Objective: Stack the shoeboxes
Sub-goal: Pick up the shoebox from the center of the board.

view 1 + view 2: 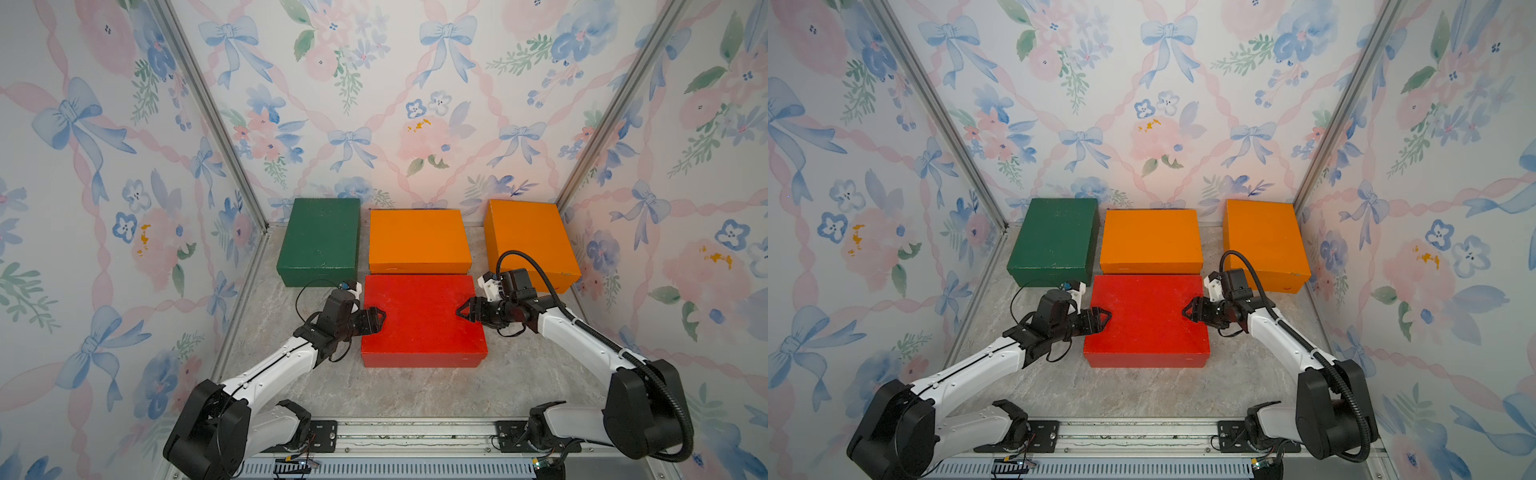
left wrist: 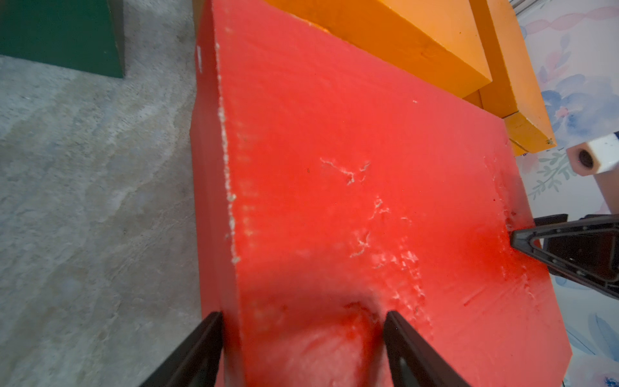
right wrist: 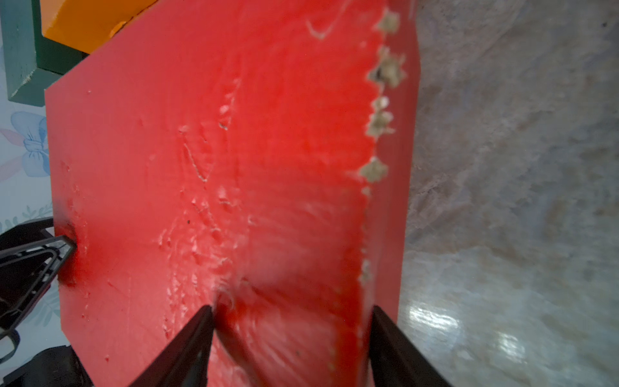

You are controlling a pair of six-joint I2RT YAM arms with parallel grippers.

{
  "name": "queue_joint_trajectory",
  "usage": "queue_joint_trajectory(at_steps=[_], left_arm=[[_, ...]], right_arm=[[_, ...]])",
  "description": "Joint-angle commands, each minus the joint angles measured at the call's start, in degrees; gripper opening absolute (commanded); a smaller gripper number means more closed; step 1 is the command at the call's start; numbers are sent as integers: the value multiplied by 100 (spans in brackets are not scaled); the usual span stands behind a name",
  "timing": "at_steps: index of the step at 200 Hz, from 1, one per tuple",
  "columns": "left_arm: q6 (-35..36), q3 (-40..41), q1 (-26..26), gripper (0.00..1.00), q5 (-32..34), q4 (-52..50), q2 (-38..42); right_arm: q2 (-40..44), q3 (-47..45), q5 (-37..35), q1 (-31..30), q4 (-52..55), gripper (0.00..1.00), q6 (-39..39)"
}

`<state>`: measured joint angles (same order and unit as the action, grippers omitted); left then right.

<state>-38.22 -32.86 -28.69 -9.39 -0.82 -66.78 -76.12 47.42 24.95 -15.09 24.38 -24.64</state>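
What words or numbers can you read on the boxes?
None: there is no readable text anywhere.
The red box, the green box and the two orange boxes are plain paint with no labels.
The wallpaper shows only bows and flowers.

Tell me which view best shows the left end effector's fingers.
Left wrist: the left end effector straddles the red shoebox's edge, one finger on top, one on the side. Both top views see it only from above; right wrist catches its tip.
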Motion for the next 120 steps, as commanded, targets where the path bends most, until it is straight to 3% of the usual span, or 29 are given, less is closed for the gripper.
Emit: queue_joint_trajectory(at_steps=[1,120], left_arm=[[19,-118,-128,73,-134,-66,90],[-23,-492,-559,66,-153,-6,400]], right_arm=[[-63,-57,158,-87,9,65,-12],[491,162,150,-196,87,62,-194]])
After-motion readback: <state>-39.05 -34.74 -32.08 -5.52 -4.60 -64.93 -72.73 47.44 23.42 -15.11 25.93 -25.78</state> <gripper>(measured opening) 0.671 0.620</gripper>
